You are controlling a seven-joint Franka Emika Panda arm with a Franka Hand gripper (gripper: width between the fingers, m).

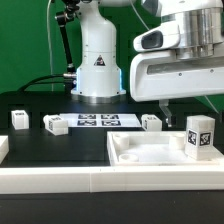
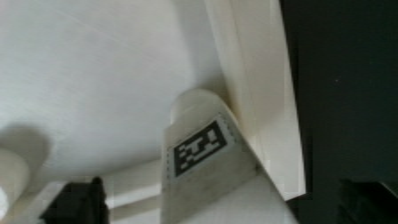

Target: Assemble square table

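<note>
The square table's white slab [image 1: 150, 150] lies rim-up at the exterior view's right front. One tagged white leg [image 1: 200, 137] stands upright on it near its right rim. My gripper [image 1: 190, 106] hangs just above that leg and is open. In the wrist view the same leg [image 2: 208, 150] stands against the slab's raised rim [image 2: 254, 80], between my dark fingers [image 2: 80, 202] with a gap on each side. Three more legs lie loose on the black table: one at the left [image 1: 19, 120], one beside it [image 1: 55, 124], one behind the slab [image 1: 151, 122].
The marker board [image 1: 97, 121] lies flat in front of the robot's white base [image 1: 97, 70]. A long low white border wall [image 1: 60, 176] runs along the front edge. Black cables trail behind at the left.
</note>
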